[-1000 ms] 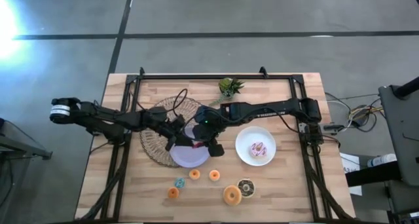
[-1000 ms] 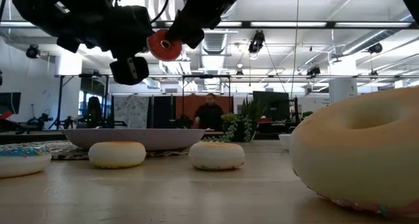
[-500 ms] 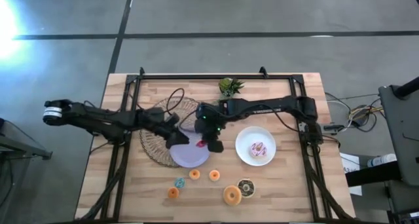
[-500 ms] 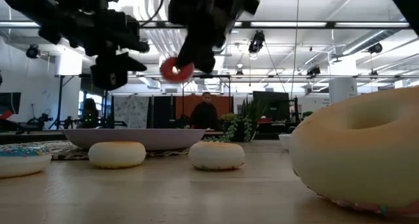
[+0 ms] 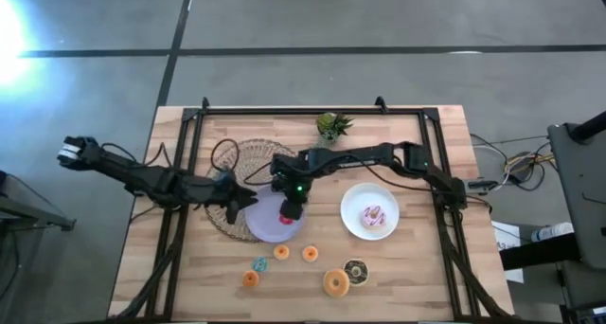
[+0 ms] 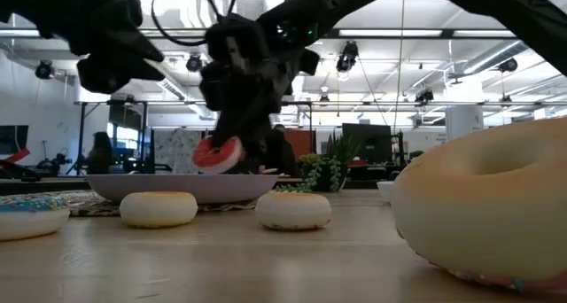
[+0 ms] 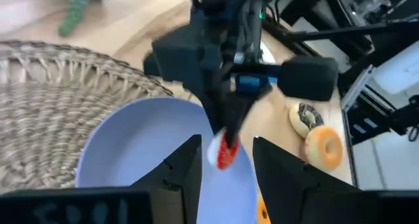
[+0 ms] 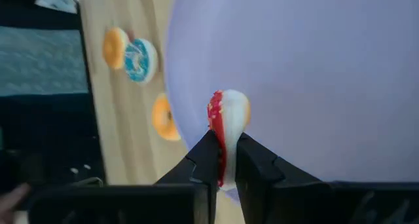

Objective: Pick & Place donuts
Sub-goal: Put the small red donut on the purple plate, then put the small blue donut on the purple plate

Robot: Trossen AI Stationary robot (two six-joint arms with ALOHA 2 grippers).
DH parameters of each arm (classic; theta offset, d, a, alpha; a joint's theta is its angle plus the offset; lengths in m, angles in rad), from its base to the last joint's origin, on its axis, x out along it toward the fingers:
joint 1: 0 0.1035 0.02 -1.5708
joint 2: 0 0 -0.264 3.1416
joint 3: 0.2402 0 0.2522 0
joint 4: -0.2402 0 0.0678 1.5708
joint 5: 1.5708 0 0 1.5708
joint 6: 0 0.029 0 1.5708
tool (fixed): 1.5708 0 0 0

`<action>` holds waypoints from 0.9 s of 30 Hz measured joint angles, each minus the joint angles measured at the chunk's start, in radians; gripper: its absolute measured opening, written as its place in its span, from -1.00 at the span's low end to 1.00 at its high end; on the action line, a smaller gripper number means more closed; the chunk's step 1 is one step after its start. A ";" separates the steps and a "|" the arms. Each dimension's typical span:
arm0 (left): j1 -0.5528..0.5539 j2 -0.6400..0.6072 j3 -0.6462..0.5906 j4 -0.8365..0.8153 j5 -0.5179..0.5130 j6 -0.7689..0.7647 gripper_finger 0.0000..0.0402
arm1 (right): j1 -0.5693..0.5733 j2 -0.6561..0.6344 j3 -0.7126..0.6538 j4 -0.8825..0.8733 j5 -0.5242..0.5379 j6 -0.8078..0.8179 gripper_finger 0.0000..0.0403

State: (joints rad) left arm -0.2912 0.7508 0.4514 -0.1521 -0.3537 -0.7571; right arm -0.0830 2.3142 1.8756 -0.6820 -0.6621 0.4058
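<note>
A small red donut (image 8: pixel 227 112) with a white underside hangs on edge over the lilac plate (image 5: pixel 268 227). My right gripper (image 8: pixel 226 145) is shut on it. The donut also shows in the low view, at about the height of the plate's rim (image 6: pixel 217 154). My left gripper (image 7: pixel 226 152) stands open just left of the plate, over the woven mat (image 5: pixel 230 177). It points at the donut and touches nothing. A pink donut (image 5: pixel 377 217) lies on the white plate (image 5: pixel 355 203). My right gripper pinches the red donut's rim (image 8: pixel 222 137) between its two fingers, one finger on the red face and one on the white. The fingers come from above, pointing down. The donut hangs on edge below them; whether its lower edge touches the plate I cannot tell.
Loose donuts lie near the table's near edge: a teal one (image 5: pixel 259 264), small orange ones (image 5: pixel 281 252) (image 5: pixel 310 254) (image 5: pixel 250 279), a larger orange one (image 5: pixel 335 282) and a chocolate one (image 5: pixel 357 271). A small green plant (image 5: pixel 332 125) stands at the far edge.
My right gripper has come down toward the lilac plate with the red donut, which has dropped from well above the plate to rim height. My left gripper has drawn back from the donut toward the table's left edge.
</note>
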 joint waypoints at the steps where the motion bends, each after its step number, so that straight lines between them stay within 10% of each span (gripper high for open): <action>1: -0.009 -0.004 0.000 -0.020 -0.010 0.000 -0.45 | 0.004 0.013 0.015 0.003 -0.004 0.014 -0.79; 19: -0.105 -0.001 -0.003 -0.166 0.020 -0.007 -0.45 | 0.134 0.066 0.308 -0.386 0.707 -0.375 -0.04; 27: -0.314 0.137 -0.016 -0.116 0.019 -0.102 -0.45 | 0.181 -0.072 0.169 -0.399 0.735 -0.467 0.01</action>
State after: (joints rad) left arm -0.6047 0.8881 0.4358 -0.2679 -0.3342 -0.8587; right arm 0.0984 2.2419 2.0451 -1.0812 0.0725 -0.0612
